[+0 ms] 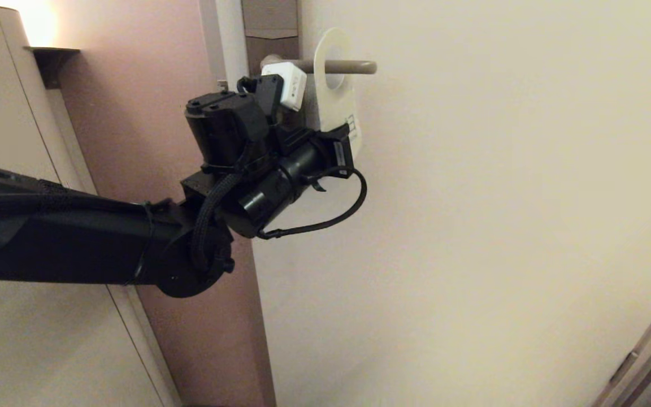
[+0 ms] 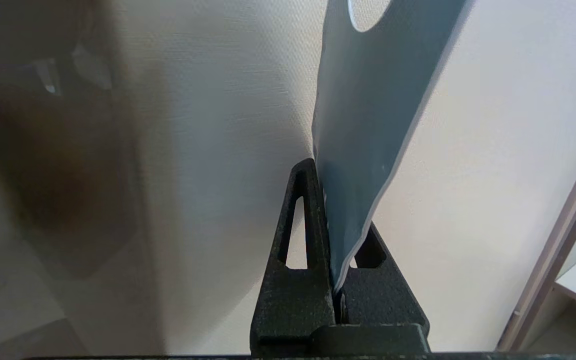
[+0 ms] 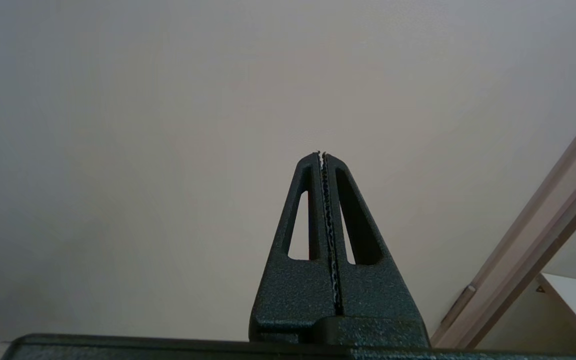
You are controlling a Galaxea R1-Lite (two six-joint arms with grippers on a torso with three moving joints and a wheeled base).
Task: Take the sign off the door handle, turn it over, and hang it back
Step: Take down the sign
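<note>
One arm working: left gripper is up at the door with its jaws clenched on the lower end of the sign, a flat rounded-end hanger card with an oval hole. Head view shows the card's white face; left wrist view shows the blue-grey face pinched between the black fingers. The oval hole is threaded over the door handle, a slim horizontal beige-grey metal lever, so the card is on the lever, roughly mid-length, turned edge-out from the cream door panel rather than lying flat against it. Which step this is can't be settled from the frames alone: either the pull-off is starting, or the re-hang is finishing. If pulling off, next move is to slide the card along the lever toward its free end until the hole clears the tip, keeping the grip firm so the thin card doesn't bend or slip. If re-hanging, it needs only a release and a clean retreat. Right gripper is parked facing a blank wall, jaws clenched on nothing.
</note>
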